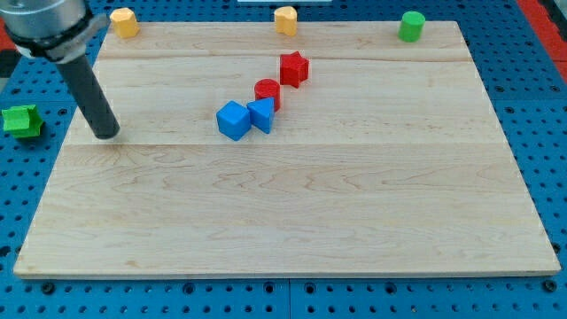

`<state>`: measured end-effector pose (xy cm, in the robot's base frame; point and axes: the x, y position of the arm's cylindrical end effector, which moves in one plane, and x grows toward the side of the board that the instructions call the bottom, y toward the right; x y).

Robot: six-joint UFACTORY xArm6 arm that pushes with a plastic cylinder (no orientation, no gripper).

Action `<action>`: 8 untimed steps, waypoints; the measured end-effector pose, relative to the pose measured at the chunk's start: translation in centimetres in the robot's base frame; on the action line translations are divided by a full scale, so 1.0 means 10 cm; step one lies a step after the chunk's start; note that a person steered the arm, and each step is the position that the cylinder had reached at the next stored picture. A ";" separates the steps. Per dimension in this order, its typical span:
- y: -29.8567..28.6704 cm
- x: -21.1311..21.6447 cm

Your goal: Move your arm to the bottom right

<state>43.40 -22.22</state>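
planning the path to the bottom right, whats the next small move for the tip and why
Probably slide my tip toward the view's bottom right, keeping below the blue cube. The tip sits at the board's left, and the boards below the blue and red cluster look free of blocks.

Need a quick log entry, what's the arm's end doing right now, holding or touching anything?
No claw: my tip rests on the board, touching nothing, between the green block and the blue cube.

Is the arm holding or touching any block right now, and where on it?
Nothing is held. My tip rests on the bare board near its left edge, apart from the green block lying off the board and the blue cube.
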 end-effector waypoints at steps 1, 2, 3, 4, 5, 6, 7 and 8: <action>0.12 0.10; 0.12 0.15; 0.12 0.17; 0.12 0.25; 0.28 0.38; 0.64 0.49; 1.23 0.55; 1.60 0.55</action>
<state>48.93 -6.18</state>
